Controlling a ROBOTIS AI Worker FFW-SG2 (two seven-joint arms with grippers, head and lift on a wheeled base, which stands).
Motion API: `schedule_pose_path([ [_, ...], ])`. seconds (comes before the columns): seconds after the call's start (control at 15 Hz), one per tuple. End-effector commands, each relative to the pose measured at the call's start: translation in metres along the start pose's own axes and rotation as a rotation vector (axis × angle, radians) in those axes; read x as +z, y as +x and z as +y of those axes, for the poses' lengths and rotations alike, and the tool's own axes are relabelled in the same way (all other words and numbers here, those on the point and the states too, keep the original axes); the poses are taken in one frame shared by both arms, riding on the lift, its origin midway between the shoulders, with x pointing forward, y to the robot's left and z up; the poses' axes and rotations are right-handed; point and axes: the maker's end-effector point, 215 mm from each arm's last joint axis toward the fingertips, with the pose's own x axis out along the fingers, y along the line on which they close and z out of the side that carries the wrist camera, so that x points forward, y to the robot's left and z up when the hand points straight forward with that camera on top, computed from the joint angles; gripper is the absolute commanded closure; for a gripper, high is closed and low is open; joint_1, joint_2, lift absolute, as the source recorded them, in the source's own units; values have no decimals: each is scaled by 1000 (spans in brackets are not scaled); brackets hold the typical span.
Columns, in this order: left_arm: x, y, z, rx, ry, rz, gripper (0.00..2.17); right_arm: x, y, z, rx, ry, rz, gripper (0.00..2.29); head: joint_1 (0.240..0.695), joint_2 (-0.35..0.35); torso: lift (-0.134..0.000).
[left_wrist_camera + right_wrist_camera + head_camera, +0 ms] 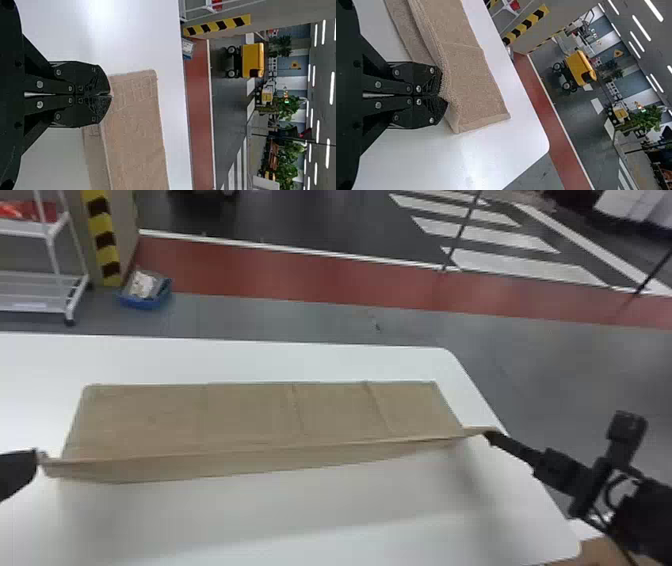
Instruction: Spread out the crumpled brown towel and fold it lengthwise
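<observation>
The brown towel (260, 415) lies spread as a long strip across the white table, its near edge raised in a narrow fold between the two grippers. At the towel's near left corner is my left gripper (36, 457); in the left wrist view the left gripper (111, 95) is shut on the edge of the towel (134, 126). My right gripper (487, 434) holds the near right corner. The right wrist view has the right gripper (442, 95) shut on the folded edge of the towel (466, 79). A few creases cross the strip.
The white table (280, 525) extends around the towel, with its rounded right edge close to my right arm. Beyond it on the floor stand a blue bin (145, 290), a white rack (45, 290) and a yellow-black striped pillar (103, 240).
</observation>
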Motion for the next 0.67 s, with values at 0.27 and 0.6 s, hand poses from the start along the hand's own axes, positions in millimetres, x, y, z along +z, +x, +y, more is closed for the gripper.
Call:
schedule_pose_path([
  [0.27, 41, 51, -7, -8, 38, -42, 1349, 37, 60, 7, 1, 13, 2, 1652, 695, -283, -123],
  [0.6, 63, 86, -13, 1, 81, -33, 1349, 69, 88, 9, 1, 51, -34, 1652, 695, -272, -123],
])
